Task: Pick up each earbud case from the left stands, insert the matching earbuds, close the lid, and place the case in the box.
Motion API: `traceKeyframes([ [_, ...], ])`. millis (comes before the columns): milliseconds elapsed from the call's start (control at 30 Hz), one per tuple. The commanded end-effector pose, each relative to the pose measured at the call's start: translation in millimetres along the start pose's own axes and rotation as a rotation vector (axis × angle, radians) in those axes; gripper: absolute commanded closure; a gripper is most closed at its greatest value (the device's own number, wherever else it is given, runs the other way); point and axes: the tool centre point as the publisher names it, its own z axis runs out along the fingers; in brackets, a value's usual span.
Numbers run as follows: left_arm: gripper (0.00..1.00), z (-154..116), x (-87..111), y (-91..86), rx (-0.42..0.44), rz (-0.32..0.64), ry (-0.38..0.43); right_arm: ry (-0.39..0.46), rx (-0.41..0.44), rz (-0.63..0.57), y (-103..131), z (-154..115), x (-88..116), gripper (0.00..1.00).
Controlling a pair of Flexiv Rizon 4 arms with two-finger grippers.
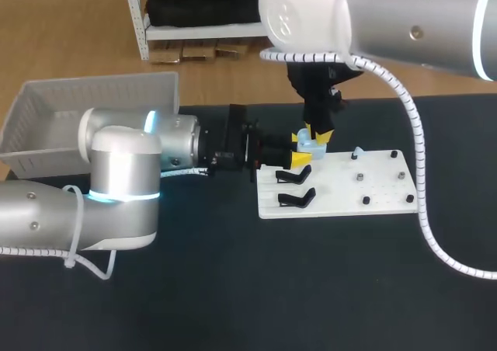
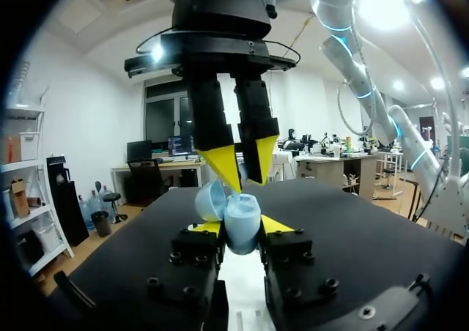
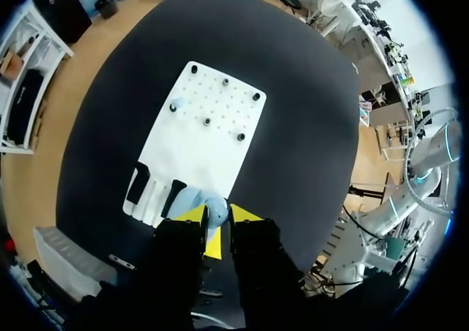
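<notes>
As the head view looks down on the black table (image 1: pixel 233 289), a white board (image 1: pixel 380 189) lies right of centre, with two black stands (image 1: pixel 293 176) at its left end and one small light-blue earbud (image 1: pixel 358 151) near its upper edge. The left arm enters from the left of the frame. The left gripper (image 1: pixel 301 148) lies level over the board's upper left corner, its jaws closed on a light-blue earbud case (image 1: pixel 311 144). The right arm comes in from the upper right, and the right gripper (image 1: pixel 322 132) points straight down onto the case. A white basket (image 1: pixel 46 110) sits in the upper left of the frame, at the table's back edge. From the left wrist, the case stands between this gripper's two yellow tips, one touching each side, with its lid (image 2: pixel 209 199) swung open to one side. The right gripper comes down from above and meets the case at its open mouth, just beside the lid. Whether the right gripper's jaws pinch anything cannot be told. From the right wrist, the case shows just ahead of this gripper, over the end of the board that carries the stands. The earbud rests near the board's far end, well apart from the case.
</notes>
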Motion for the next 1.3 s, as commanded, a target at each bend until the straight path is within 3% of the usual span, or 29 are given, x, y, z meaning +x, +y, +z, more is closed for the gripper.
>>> traceKeyframes([
  [33,1.0,0,0.0,-3.0,-0.01,0.005,-0.003,0.006,-0.004,0.001,1,-1,0,0.68],
  [400,1.0,0,0.0,-3.0,-0.01,0.005,-0.003,0.051,-0.071,-0.013,-17,-24,3,0.69],
  [600,1.0,0,0.0,-3.0,-0.01,0.005,-0.003,0.248,-0.199,-0.178,-38,-41,1,0.64],
  [800,1.0,0,0.0,-3.0,-0.01,0.005,-0.003,0.17,-0.474,-0.39,-52,-49,-18,0.54],
  [900,1.0,0,0.0,-3.0,-0.01,0.005,-0.003,0.044,-0.568,-0.47,-58,-50,-24,0.52],
  [967,1.0,0,0.0,-3.0,-0.01,0.005,-0.003,0.001,-0.625,-0.496,-57,-50,-30,0.36],
  [1067,1.0,0,0.0,-3.0,-0.01,0.005,-0.003,-0.05,-0.69,-0.528,-56,-50,-40,0.51],
  [1167,1.0,0,0.0,-3.0,-0.01,0.005,-0.003,-0.097,-0.735,-0.56,-54,-49,-52,0.5],
  [1233,1.0,0,0.0,-3.0,-0.01,0.005,-0.003,-0.123,-0.754,-0.588,-52,-47,-62,0.41],
  [1300,1.0,0,0.0,-3.0,-0.01,0.005,-0.003,-0.139,-0.762,-0.62,-50,-44,-71,0.42],
])
